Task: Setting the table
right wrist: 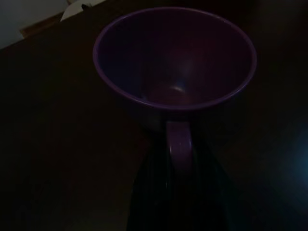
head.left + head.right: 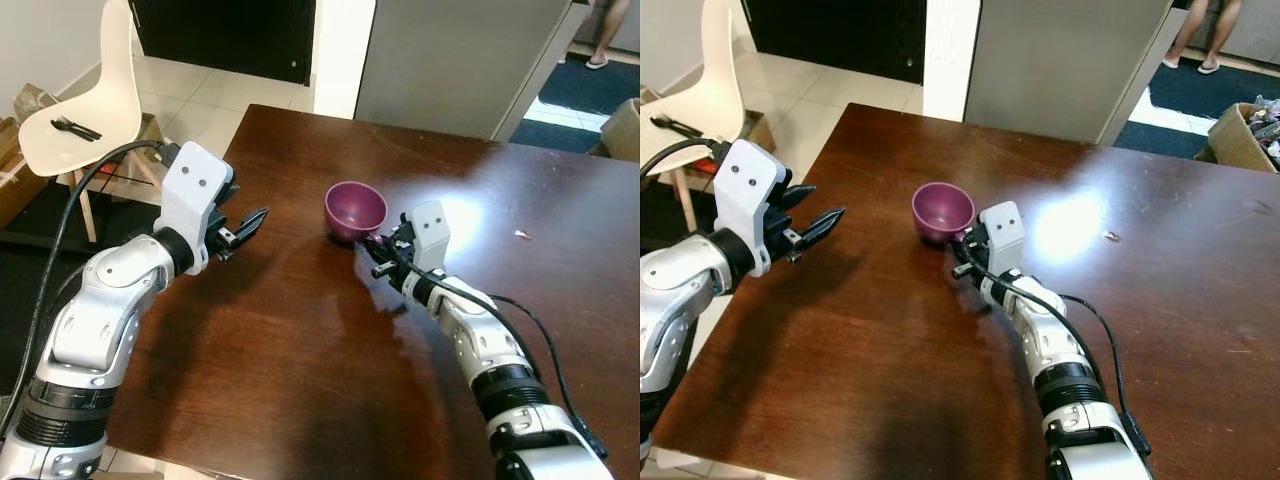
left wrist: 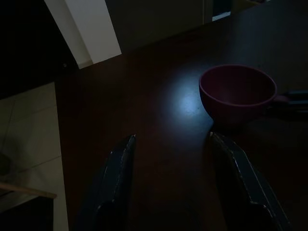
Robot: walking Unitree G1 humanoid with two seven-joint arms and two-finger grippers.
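A purple cup (image 2: 355, 208) stands upright and empty on the dark wooden table (image 2: 300, 360), near its middle. My right gripper (image 2: 377, 246) reaches it from the near right side and is shut on the cup's handle (image 1: 178, 143), its two dark fingers flanking the handle in the right wrist view. My left gripper (image 2: 252, 224) hovers open over the table to the left of the cup, pointing toward it with a gap between them. In the left wrist view the cup (image 3: 237, 91) lies beyond the spread black fingers (image 3: 120, 163).
A white chair (image 2: 95, 100) with black cutlery (image 2: 74, 127) on its seat stands off the table's left corner. A grey cabinet (image 2: 450, 60) rises behind the far edge. A person's legs (image 2: 1205, 35) and a cardboard box (image 2: 1238, 135) are at the far right.
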